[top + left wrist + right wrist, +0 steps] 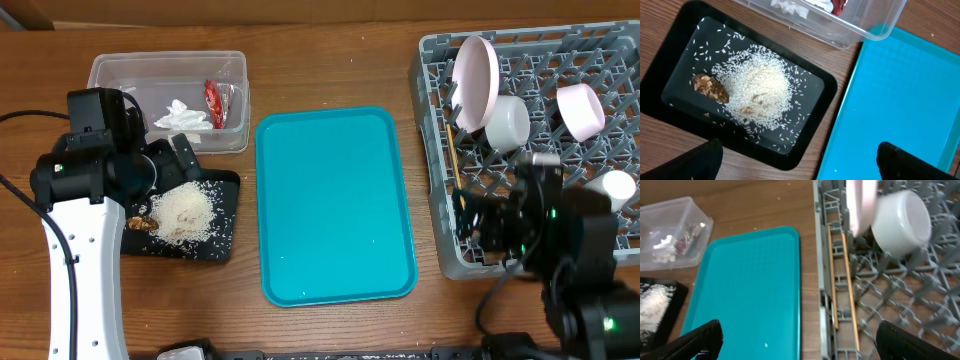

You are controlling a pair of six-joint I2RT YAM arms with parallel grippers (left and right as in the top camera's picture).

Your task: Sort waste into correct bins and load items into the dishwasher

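Left gripper (800, 157) spread wide above black tray (680, 70) of rice grains (760, 90); right gripper (797, 337) likewise released over chopsticks (832, 280). Red wrapper (213, 100) print unreadable; plate (860, 205) cut off.

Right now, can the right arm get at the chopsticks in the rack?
Probably yes. The right gripper is open above the left edge of the rack, and the chopsticks lie straight ahead between the pegs. The plate stands beside their far ends; the near ends look uncovered.
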